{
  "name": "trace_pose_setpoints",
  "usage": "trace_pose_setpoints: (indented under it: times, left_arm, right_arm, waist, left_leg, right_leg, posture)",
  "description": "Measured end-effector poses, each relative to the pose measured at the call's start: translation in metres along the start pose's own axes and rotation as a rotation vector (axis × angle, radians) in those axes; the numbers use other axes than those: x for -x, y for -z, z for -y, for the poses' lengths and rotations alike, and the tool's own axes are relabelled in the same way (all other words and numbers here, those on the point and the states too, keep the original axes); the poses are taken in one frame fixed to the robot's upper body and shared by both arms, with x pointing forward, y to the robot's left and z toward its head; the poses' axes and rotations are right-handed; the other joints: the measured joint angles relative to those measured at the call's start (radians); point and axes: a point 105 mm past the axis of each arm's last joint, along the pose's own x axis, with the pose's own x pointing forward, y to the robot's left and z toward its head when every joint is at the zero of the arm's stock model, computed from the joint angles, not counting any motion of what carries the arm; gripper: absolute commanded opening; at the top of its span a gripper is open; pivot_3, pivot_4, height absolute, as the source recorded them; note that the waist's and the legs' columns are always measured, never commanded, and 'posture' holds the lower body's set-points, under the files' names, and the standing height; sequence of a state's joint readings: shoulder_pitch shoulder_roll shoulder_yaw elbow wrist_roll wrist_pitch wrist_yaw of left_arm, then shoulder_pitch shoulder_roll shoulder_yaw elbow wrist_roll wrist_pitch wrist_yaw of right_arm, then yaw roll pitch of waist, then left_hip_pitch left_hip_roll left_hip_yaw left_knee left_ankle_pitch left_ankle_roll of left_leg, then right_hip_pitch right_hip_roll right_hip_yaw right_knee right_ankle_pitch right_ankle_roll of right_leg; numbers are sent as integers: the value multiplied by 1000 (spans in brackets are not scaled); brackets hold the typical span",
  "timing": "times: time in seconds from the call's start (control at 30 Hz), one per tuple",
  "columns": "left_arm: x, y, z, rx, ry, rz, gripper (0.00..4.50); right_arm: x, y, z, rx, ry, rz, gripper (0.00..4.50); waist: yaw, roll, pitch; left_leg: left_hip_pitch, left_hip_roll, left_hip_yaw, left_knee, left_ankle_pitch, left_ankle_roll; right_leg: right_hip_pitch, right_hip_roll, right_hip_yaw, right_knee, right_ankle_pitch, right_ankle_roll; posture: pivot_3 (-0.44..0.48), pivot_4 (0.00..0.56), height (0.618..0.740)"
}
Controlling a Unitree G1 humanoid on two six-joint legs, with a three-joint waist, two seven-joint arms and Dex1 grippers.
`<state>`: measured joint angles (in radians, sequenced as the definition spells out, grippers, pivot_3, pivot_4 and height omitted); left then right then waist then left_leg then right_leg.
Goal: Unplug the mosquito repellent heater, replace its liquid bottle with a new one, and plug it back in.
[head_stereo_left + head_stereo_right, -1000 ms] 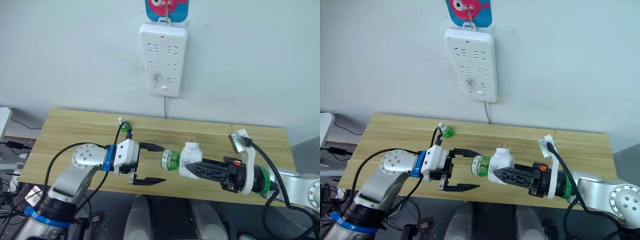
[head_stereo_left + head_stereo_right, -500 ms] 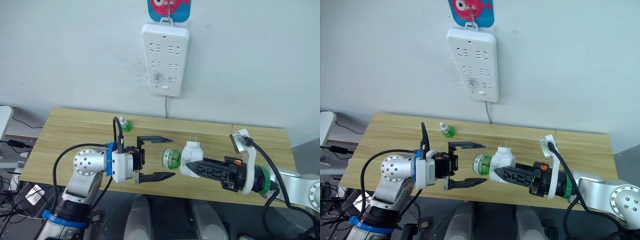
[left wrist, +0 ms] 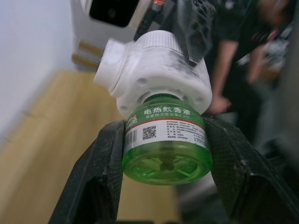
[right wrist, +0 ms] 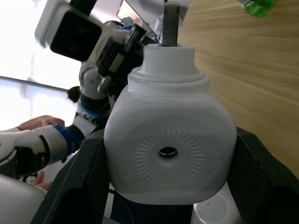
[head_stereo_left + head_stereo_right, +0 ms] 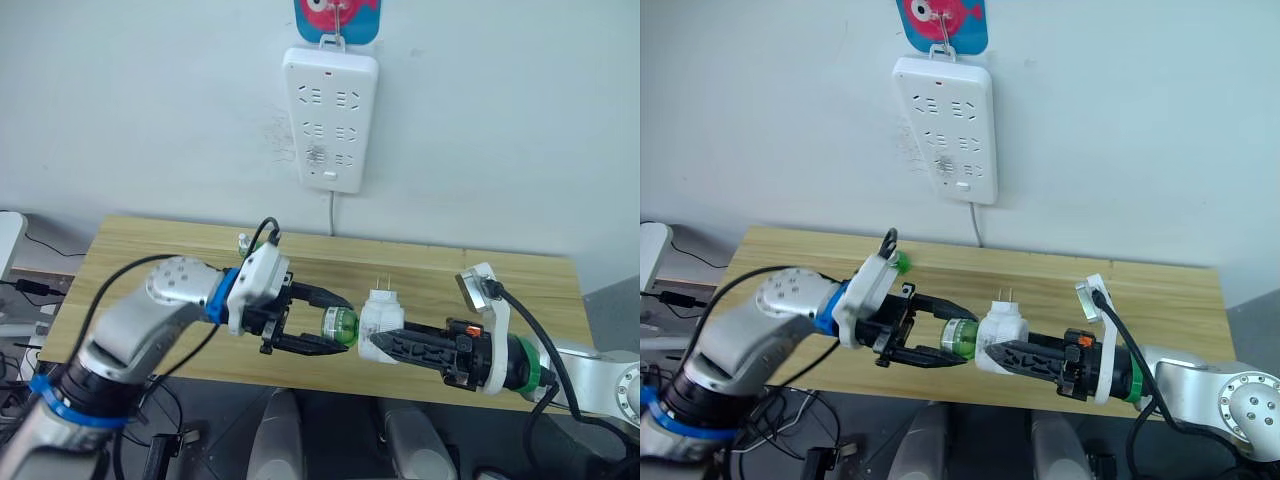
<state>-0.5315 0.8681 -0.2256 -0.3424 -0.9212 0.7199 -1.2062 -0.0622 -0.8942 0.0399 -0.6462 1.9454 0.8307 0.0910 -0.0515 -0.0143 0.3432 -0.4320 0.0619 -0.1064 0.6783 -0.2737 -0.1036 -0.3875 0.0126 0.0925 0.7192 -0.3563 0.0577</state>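
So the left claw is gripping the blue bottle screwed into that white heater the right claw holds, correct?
Not quite: the bottle is green, as the left wrist view shows. The left gripper closes around it while the right gripper holds the white heater.

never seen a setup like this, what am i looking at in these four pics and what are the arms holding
This is a two-armed robot. Two pictures come from its head, looking down over a long wooden table; two come from cameras on its wrists. The right pincer is shut on the small white rounded plastic plug-in heater, prongs up. The left pincer has its black fingers around the green liquid bottle fitted in the heater. Another small green bottle stands on the table. A long white power strip hangs on the wall.
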Motion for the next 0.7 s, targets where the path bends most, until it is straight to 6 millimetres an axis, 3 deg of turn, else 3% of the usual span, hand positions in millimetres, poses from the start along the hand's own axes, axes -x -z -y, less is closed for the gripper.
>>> trace_pose_setpoints:
  times: [0.2, 0.37, 0.57, 0.7]
  left_arm:
    - [5, -5, -6, 332, 34, 4, 2251]
    - [27, -3, -8, 479, -24, 19, 2251]
    - [40, 12, 0, 490, -54, -4, 2251]
    - [43, 35, 1, 373, -131, -60, 2251]
  right_arm:
    - [1, -4, -2, 12, -7, 16, 2992]
    - [5, -3, 5, 5, 34, 21, 2992]
    - [10, 3, 12, 4, 80, -7, 2992]
    - [30, -8, 39, 91, 268, 12, 2992]
  waist:
    - [-6, 0, 0]
    - [-7, 0, 0]
    - [-4, 0, 0]
    - [2, 0, 0]
  left_leg:
    - [0, 0, 0, 0, 2, -3]
    - [0, 1, 0, -1, 2, -4]
    - [0, 1, 1, -1, 2, -4]
    - [0, 1, 2, -1, 2, -4]
  right_leg:
    - [0, 1, 0, -1, 0, 0]
    - [-1, 1, 0, 0, 0, 0]
    - [-1, 0, 1, -1, 0, 0]
    - [-1, 0, 2, -2, 0, 0]
  posture:
    - [-79, 332, 697]
    - [-71, 338, 697]
    - [-67, 341, 697]
    - [-70, 341, 697]
